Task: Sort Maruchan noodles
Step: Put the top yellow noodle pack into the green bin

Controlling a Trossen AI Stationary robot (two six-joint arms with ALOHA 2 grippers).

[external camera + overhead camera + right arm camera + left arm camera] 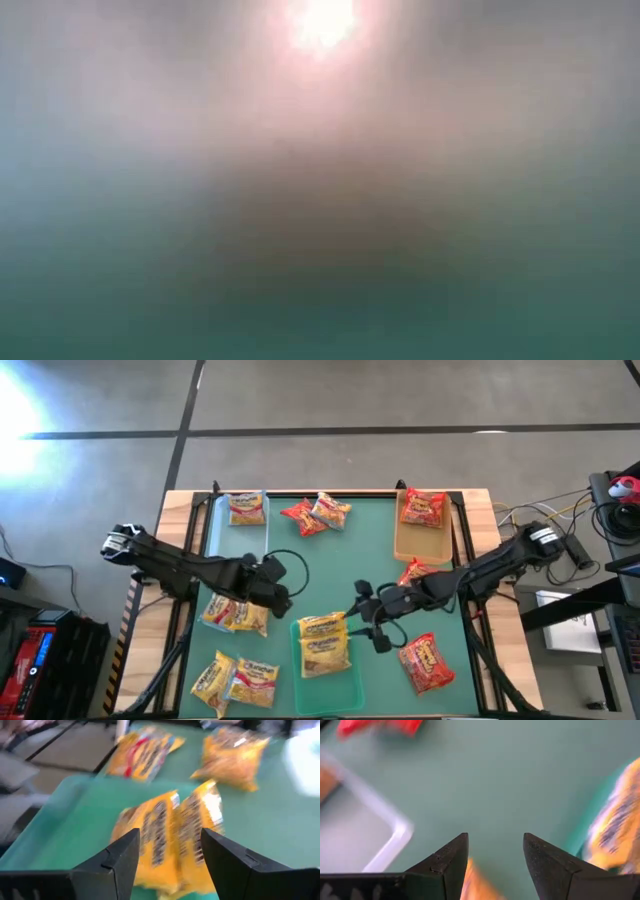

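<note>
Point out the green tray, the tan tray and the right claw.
green tray (330,688): high view, bare floor near its front edge.
tan tray (420,540): high view, bare floor.
right claw (368,622): high view, midway between fingertips.

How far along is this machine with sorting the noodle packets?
Partly done. Two yellow packets lie in the green tray, one red packet in the tan tray, one packet in the clear tray. The right end effector hovers open and empty beside the green tray; the left end effector is open too. Loose yellow packets and red ones remain on the mat.
</note>
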